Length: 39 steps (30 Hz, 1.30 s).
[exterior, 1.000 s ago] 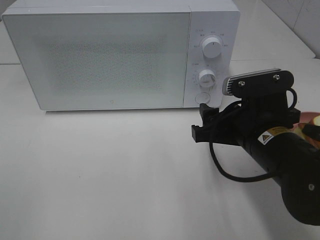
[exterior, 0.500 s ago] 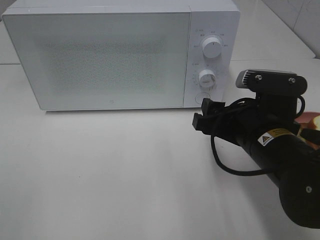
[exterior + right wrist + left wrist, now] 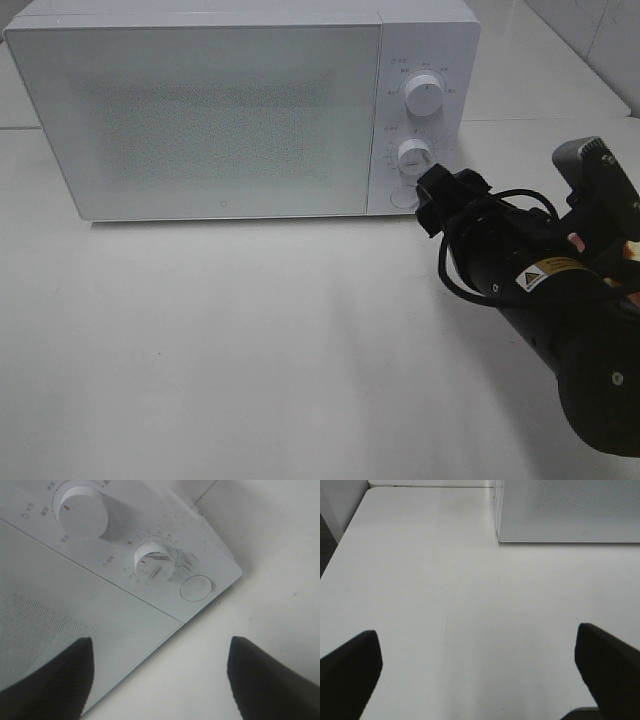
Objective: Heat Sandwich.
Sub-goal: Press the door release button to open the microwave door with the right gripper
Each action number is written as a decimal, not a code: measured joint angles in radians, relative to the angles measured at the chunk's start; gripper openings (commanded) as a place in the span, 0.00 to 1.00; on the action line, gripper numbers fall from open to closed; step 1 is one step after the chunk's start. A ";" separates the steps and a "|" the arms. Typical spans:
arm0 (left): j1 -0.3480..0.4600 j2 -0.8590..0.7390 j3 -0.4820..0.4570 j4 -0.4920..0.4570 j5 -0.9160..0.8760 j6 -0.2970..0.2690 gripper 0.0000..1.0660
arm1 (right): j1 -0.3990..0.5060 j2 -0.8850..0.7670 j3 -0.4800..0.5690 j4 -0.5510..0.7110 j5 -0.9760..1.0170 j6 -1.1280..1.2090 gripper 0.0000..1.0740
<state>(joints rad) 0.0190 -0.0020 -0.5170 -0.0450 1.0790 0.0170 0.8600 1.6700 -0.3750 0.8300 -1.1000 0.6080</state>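
A: While the door (image 3: 200, 120) of the microwave (image 3: 420, 30) is shut, where is the sandwich to be found?

B: It can just be made out at the right edge of the head view; it seems to be partly hidden behind the right arm. The right gripper (image 3: 428, 205) is held with its jaws apart and empty, just beside the round button (image 3: 196, 588) under the lower dial (image 3: 156, 562).

A: What could be spoiled from here?

B: If the button is missed, the lower dial could be nudged and its setting changed, or the microwave could be shoved back across the counter (image 3: 200, 340). The left gripper (image 3: 476, 632) is spread wide and empty, well apart from the door, so a swinging door would not be steadied.
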 measured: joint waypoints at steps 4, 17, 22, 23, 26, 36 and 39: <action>0.000 0.000 0.000 0.000 0.000 0.000 0.94 | 0.000 0.000 0.000 0.000 0.001 0.118 0.63; 0.000 0.000 0.000 0.000 0.000 0.000 0.94 | 0.000 0.000 0.000 0.000 0.010 0.476 0.31; 0.000 0.000 0.000 0.000 0.000 0.000 0.94 | 0.000 0.000 0.000 0.000 0.010 0.569 0.12; 0.000 0.000 0.000 0.000 0.000 0.000 0.94 | 0.000 0.000 0.000 0.000 0.010 0.583 0.08; 0.000 0.000 0.000 0.000 0.000 0.000 0.94 | 0.000 0.000 0.000 0.002 0.010 0.601 0.02; 0.000 0.000 0.000 0.000 0.000 0.000 0.94 | -0.035 0.001 -0.004 0.037 0.042 0.606 0.00; 0.000 0.000 0.000 0.000 0.000 0.000 0.94 | -0.065 0.008 -0.021 0.021 0.053 0.619 0.00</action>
<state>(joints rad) 0.0190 -0.0020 -0.5170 -0.0450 1.0790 0.0170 0.7950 1.6780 -0.3960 0.8510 -1.0470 1.2270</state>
